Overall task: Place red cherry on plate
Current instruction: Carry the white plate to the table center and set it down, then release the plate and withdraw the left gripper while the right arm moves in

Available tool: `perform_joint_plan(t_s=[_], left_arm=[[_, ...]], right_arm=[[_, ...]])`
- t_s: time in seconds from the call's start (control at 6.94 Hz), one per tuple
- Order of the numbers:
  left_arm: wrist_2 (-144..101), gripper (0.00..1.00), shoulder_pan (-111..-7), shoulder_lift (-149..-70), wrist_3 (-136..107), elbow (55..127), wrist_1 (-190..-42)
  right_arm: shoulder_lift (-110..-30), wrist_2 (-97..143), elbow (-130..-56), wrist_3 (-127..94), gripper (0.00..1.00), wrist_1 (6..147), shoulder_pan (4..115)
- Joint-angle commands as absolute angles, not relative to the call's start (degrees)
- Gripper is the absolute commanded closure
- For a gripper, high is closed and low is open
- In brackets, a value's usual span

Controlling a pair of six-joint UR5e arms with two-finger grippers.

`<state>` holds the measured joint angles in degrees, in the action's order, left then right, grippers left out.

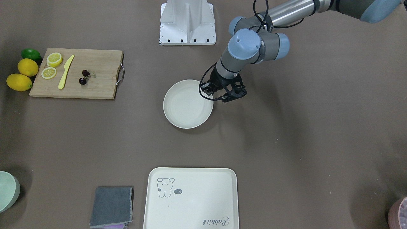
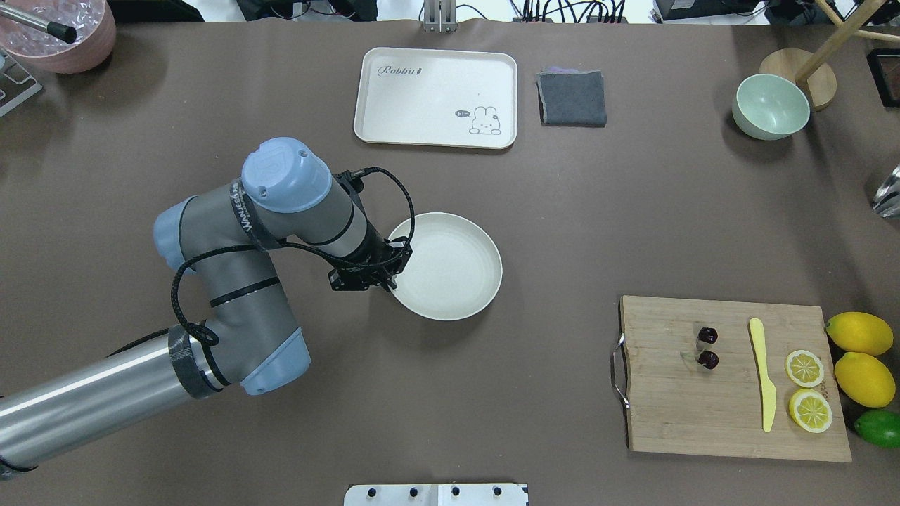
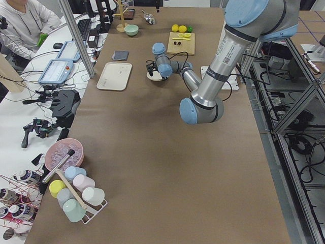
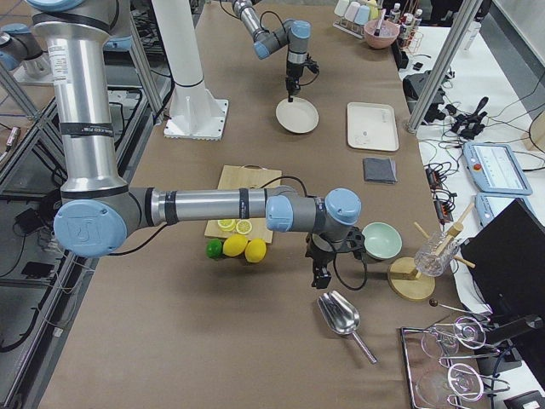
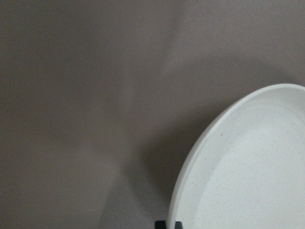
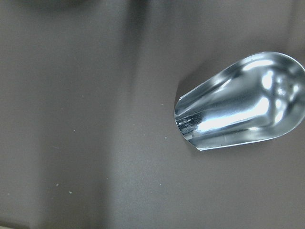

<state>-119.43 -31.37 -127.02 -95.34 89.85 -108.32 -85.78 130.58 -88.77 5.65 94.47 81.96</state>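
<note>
Cherry (image 2: 707,348) lies on the cutting board (image 2: 675,414), well apart from the plate (image 2: 457,267). Left gripper (image 2: 385,281) sits at the plate's rim. Its wrist view shows two dark fingertips (image 5: 160,224), close together there, grasp unclear. Right gripper (image 4: 322,274) shows only from the side, near a metal scoop (image 6: 243,102); I cannot tell how far open it is.

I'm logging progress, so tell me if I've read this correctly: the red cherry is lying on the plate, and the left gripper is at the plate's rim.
Not quite. The red cherry is lying on the wooden cutting board, not on the plate, which holds nothing. The left gripper is indeed at the plate's rim. The overhead exterior view shows all of this.
</note>
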Motion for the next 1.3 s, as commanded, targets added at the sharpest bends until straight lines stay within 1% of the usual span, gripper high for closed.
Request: perform_joint_plan(t_s=[0.0, 0.14, 0.29, 0.43, 0.58, 0.72, 0.86, 1.01, 1.15], left_arm=[[-117.5, 0.02, -30.8, -126.8, -94.3, 90.1, -109.3], [-117.9, 0.02, -32.2, -124.7, -92.4, 91.0, -109.3], [-118.6, 0.02, -34.7, -121.7, -88.2, 93.6, -108.5], [-122.2, 0.02, -38.8, -117.8, -82.9, 95.4, -108.1], [-126.5, 0.02, -44.6, -115.2, -76.7, 95.9, -107.9], [-130.0, 0.02, -49.2, -111.7, -69.9, 95.8, -107.9], [-131.0, 0.02, -51.7, -108.6, -63.4, 95.7, -107.9], [-131.0, 0.02, -53.1, -107.1, -59.5, 95.5, -107.9], [-131.0, 0.02, -53.1, -106.1, -59.3, 95.5, -108.1]], right_arm=[[-86.0, 134.6, -88.3, 5.7, 0.00, 94.5, 82.0], [-86.0, 135.3, -88.9, 5.6, 0.00, 94.4, 82.0], [-85.7, 135.2, -89.0, 2.8, 0.00, 94.4, 81.9], [-85.6, 136.0, -89.3, 0.2, 0.00, 94.3, 81.4], [-84.8, 139.5, -89.6, 0.1, 0.00, 94.4, 81.3], [-84.5, 142.4, -91.8, 0.0, 0.00, 94.4, 81.0], [-84.3, 145.6, -93.4, -0.2, 0.00, 94.9, 80.5], [-84.4, 152.3, -93.6, -7.2, 0.00, 94.3, 79.7], [-84.2, 153.1, -96.6, -12.3, 0.00, 94.3, 75.9]])
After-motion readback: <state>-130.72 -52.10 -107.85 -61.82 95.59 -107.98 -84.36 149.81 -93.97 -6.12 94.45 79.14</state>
